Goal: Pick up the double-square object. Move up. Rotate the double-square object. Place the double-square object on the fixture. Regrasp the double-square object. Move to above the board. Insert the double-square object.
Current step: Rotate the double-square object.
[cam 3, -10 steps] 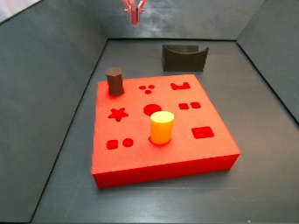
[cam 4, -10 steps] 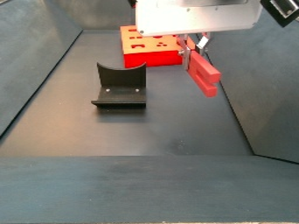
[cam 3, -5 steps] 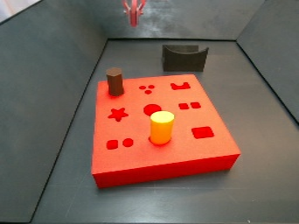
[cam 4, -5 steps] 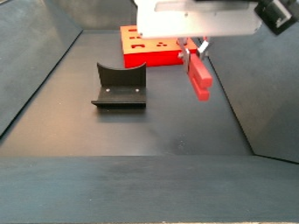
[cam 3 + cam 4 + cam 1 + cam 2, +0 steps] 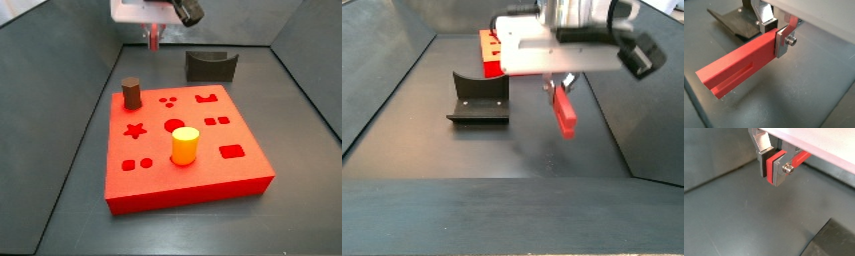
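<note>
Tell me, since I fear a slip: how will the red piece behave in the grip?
The double-square object looks stiff and thin, probably light. The gripper pinches one end in mid-air, so its long free end may pivot if bumped. Its smooth faces might slide.

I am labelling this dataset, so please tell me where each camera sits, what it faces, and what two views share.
Wrist views: both ride beside the gripper, looking down at the closed jaws holding the double-square object; both show part of the fixture.
Side view: high, at the board's near end, facing the fixture; gripper hangs at the far end.
Side view: low at the opposite end; the gripper body shows.
Shared: fixture, piece.
</note>
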